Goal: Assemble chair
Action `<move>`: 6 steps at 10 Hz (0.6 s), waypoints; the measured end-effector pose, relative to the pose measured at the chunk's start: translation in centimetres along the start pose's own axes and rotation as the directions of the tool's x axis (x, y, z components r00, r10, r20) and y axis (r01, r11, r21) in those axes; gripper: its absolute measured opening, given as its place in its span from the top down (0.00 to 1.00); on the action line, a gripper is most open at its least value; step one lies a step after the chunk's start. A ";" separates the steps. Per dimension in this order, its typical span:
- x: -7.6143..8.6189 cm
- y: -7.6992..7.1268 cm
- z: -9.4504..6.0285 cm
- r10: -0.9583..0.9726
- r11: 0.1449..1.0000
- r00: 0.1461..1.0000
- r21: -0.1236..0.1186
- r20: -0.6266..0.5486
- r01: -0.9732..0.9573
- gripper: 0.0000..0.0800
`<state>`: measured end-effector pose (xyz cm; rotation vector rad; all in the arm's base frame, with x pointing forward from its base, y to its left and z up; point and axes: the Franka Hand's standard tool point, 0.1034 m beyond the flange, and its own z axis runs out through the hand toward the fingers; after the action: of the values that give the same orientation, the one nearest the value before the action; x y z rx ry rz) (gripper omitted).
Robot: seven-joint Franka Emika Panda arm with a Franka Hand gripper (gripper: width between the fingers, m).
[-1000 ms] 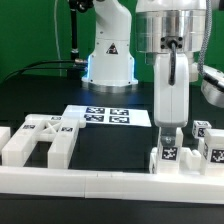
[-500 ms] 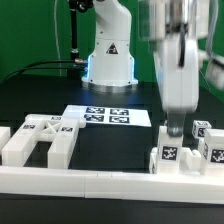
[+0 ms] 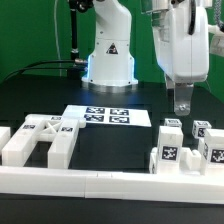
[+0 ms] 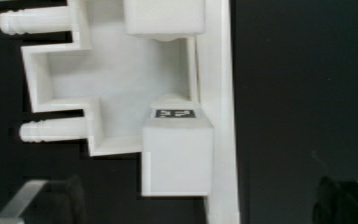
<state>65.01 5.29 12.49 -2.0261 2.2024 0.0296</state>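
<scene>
In the exterior view the gripper [image 3: 182, 106] is seen hanging with nothing held. A notched chair piece [image 3: 167, 150] stands below the jaws, set against the long white bar [image 3: 90, 180]. In the wrist view the fingertips [image 4: 28, 200] are shown spread wide, clear of the piece, which lies beneath and between them. The piece is judged light, rigid and smooth-skinned, so it may slip. A grip across its flat block sides, away from the two pegs [image 4: 39, 130], is advised.
</scene>
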 end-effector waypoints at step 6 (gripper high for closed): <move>-0.1 1.0 -1.2 -0.216 0.976 0.976 0.002 0.009 0.216 0.19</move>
<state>63.92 5.29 13.63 -2.2468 1.9631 0.0135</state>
